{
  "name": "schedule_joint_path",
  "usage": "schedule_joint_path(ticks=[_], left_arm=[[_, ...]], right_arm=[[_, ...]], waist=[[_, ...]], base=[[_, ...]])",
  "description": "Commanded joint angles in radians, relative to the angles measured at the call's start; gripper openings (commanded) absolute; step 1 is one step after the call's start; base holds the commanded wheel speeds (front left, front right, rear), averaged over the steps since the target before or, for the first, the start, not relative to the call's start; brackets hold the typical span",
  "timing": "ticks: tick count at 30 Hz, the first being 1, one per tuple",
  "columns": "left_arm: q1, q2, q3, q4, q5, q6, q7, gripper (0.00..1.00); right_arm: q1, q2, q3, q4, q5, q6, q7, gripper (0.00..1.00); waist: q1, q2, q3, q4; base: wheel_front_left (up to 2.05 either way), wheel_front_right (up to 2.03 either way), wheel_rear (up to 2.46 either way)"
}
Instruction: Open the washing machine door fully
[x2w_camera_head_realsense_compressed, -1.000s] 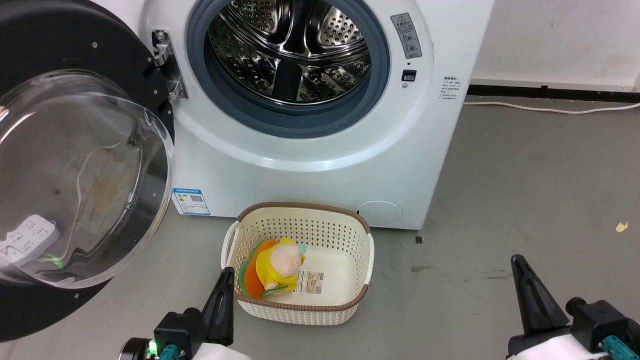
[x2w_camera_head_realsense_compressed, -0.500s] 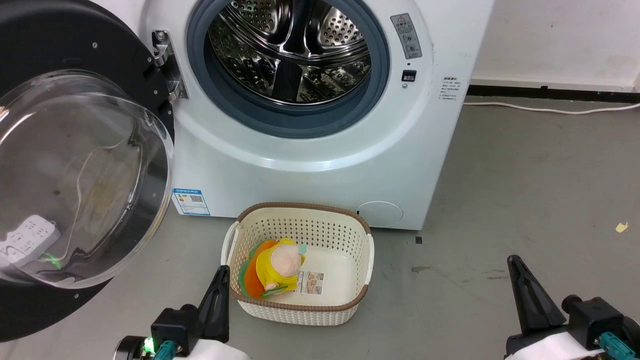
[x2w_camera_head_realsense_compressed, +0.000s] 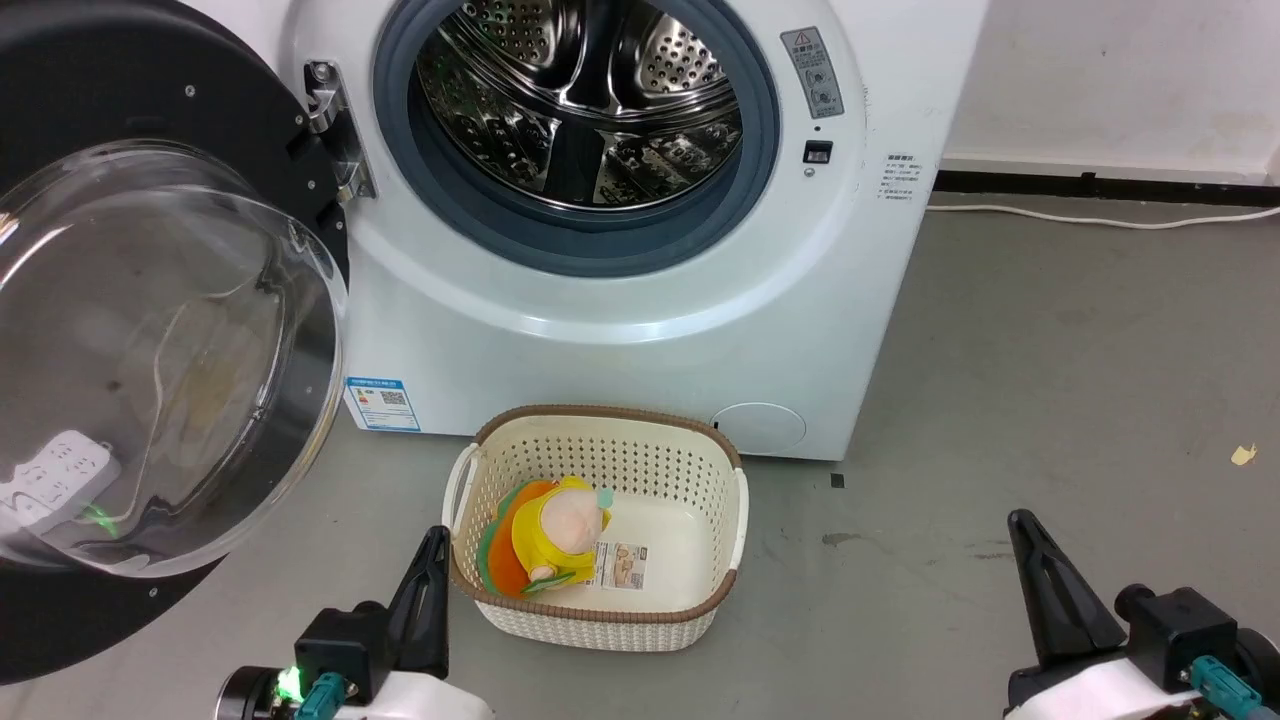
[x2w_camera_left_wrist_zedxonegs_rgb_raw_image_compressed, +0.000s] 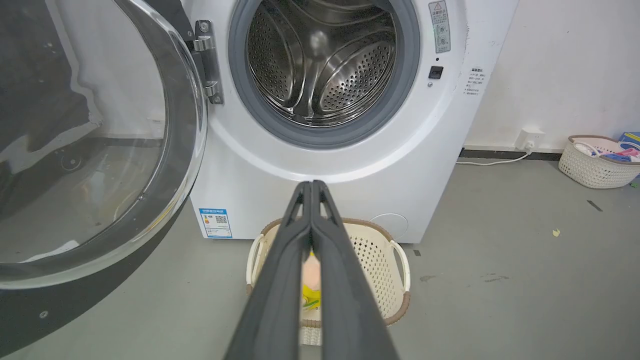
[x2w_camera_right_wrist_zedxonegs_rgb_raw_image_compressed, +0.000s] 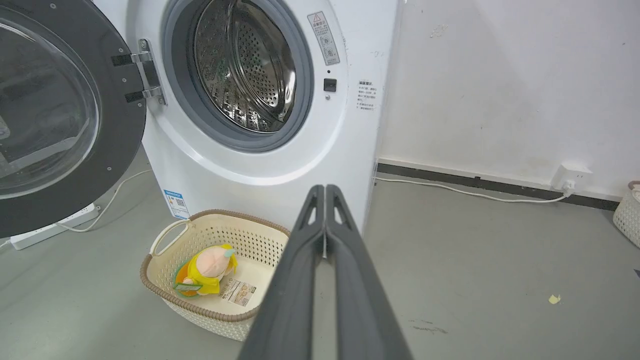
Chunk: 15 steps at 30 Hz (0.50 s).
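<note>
The door (x2w_camera_head_realsense_compressed: 150, 350) stands swung out to the left of the washing machine (x2w_camera_head_realsense_compressed: 620, 340), hanging on its metal hinge (x2w_camera_head_realsense_compressed: 335, 130) at the left edge of the opening. Its inner side faces the head camera: a black ring around a clear glass bowl that bulges outward. A white power strip (x2w_camera_head_realsense_compressed: 55, 475) on the floor (x2w_camera_head_realsense_compressed: 1050, 380) shows through the glass. The round opening is uncovered, with the shiny steel drum (x2w_camera_head_realsense_compressed: 590, 100) visible inside its grey seal.

On the floor just in front of the machine sits a cream basket (x2w_camera_head_realsense_compressed: 600, 412) with a brown rim, and a yellow and orange plush toy (x2w_camera_head_realsense_compressed: 550, 530) lies in its left half.

The left gripper (x2w_camera_head_realsense_compressed: 434, 545) is low, just left of the basket and well apart from the door – in its wrist view its 2 fingers (x2w_camera_left_wrist_zedxonegs_rgb_raw_image_compressed: 280, 280) are pressed together on nothing. The right gripper (x2w_camera_head_realsense_compressed: 1025, 535) hangs over bare floor to the right, its 2 fingers (x2w_camera_right_wrist_zedxonegs_rgb_raw_image_compressed: 295, 280) likewise closed and empty.
</note>
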Motion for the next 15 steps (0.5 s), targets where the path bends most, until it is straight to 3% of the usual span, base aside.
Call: schedule_joint_path(ticks=[1,15], left_arm=[[-0.006,-0.005,0.003,-0.005,0.008,-0.002,0.005,0.00],[-0.008,-0.009,0.022,-0.021,0.027,-0.006,0.034,0.00]], right_arm=[[-0.008,0.001,0.003,-0.005,-0.002,0.000,0.003,0.00],[-0.012,0.002,0.011,-0.015,-0.006,0.000,0.032,0.00]], waist=[[0.0000,0.0000,0.000,0.000],[0.0000,0.0000,-0.001,0.000]], base=[[0.00,0.00,0.00],[0.00,0.00,0.00]])
